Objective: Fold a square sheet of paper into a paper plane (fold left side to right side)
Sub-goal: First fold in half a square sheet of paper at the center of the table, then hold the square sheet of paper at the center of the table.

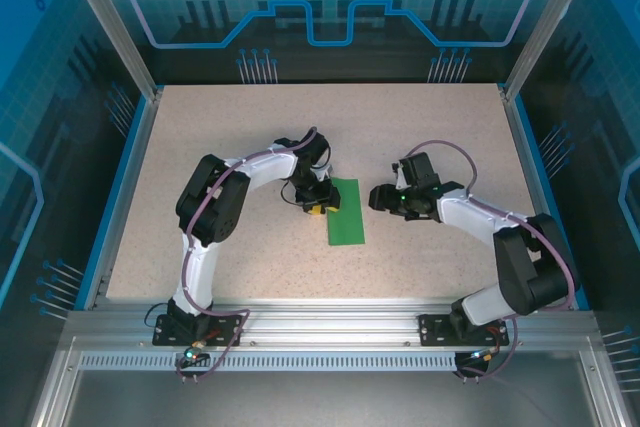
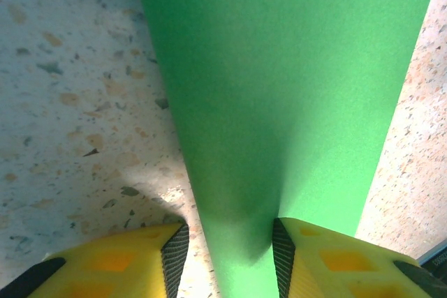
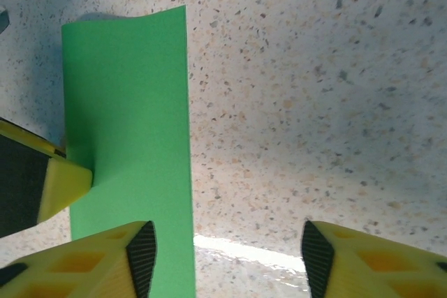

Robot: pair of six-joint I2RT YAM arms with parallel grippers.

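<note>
A: Where is the square sheet of paper found?
B: About mid worktop. It is already doubled into a narrow rectangle, with the long edges run from far edge toward near edge.
A: Left end effector?
B: Half spread, nothing clamped. One fingertip is set on the sheet's left long edge, and the other is seen on bare worktop just beside it.
A: Right end effector?
B: Released, jaws wide, held near the sheet's right edge. Nothing is gripped.
A: Step judged?
B: Crease setting, probably. The left edge should be kept pinned so nothing slides. The far end looks slightly lifted, so it should be pressed flat and the layers checked for alignment before pressure is run along the fold.
</note>
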